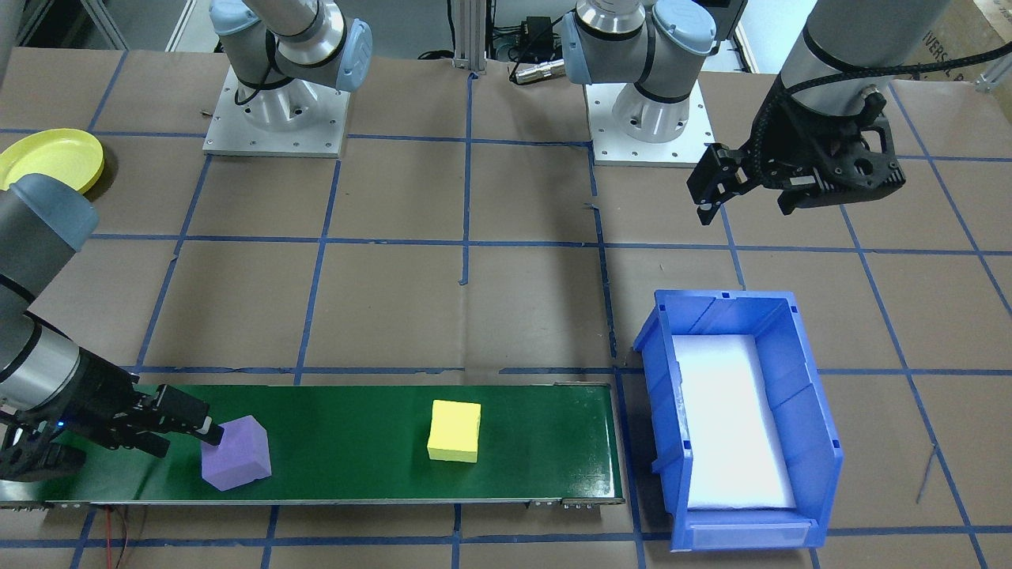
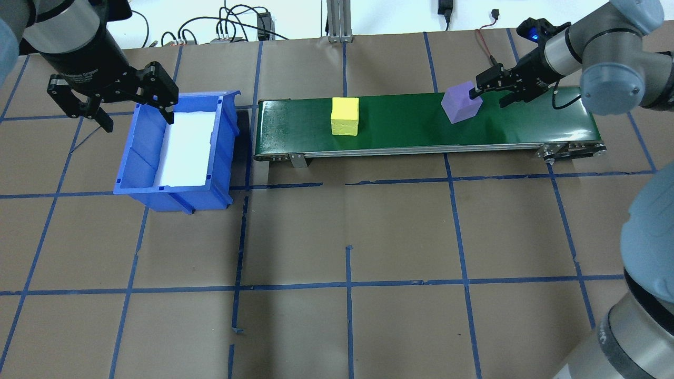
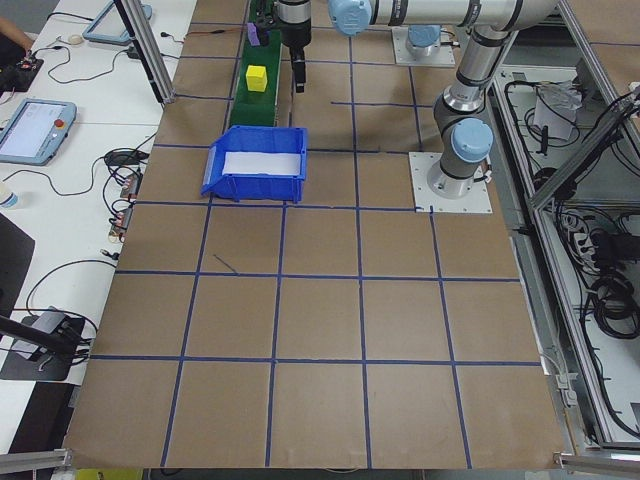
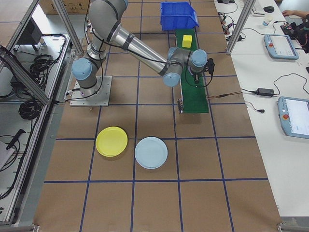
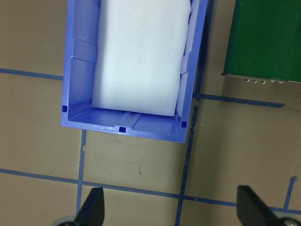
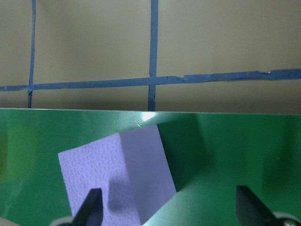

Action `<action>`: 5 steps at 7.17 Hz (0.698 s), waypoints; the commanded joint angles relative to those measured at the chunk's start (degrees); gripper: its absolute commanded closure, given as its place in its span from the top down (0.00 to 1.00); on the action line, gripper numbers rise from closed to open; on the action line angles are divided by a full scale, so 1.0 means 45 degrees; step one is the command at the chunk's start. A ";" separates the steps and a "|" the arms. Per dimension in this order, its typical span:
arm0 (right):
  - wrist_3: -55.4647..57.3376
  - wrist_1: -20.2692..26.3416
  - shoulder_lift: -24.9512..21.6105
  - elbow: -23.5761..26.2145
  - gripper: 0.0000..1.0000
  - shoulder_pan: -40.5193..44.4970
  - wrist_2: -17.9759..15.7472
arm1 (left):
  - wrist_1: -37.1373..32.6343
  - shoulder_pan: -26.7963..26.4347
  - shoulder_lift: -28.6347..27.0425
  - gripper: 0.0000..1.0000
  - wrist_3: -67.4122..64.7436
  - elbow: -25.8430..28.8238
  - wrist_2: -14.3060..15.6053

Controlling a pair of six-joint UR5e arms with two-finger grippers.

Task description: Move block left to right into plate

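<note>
While right gripper (image 2: 489, 92) jaws gape, one tip hovers above purple block (image 2: 461, 102).

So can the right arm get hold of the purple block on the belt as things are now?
Probably yes. The right gripper is open at the purple block, one finger above it, and nothing blocks it on the green conveyor belt; the yellow block sits well away.

**Colours and patterns on the table**

Purple block (image 1: 236, 454), pebbled surface texture. Yellow block (image 1: 455, 430). Dark green conveyor belt (image 1: 356, 442). Blue bin (image 1: 814, 442) with white liner (image 1: 731, 423). Brown paper table cover (image 1: 395, 300), blue tape grid. Yellow plate (image 4: 111, 141); pale blue plate (image 4: 151, 152). Black right gripper (image 1: 190, 427), black left gripper (image 2: 113, 105).
</note>
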 commanded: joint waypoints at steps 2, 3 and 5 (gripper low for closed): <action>0.0000 -0.0006 0.0000 0.0008 1.00 0.0000 0.0007 | 0.0062 -0.0012 -0.0016 1.00 0.0000 0.0058 -0.0008; 0.0000 -0.0006 0.0000 0.0028 1.00 0.0000 0.0007 | 0.0217 -0.0032 -0.0035 1.00 -0.0019 0.0058 -0.0008; 0.0000 -0.0006 0.0000 0.0203 1.00 0.0000 0.0007 | 0.0472 -0.0032 -0.0094 1.00 -0.0020 0.0078 -0.0028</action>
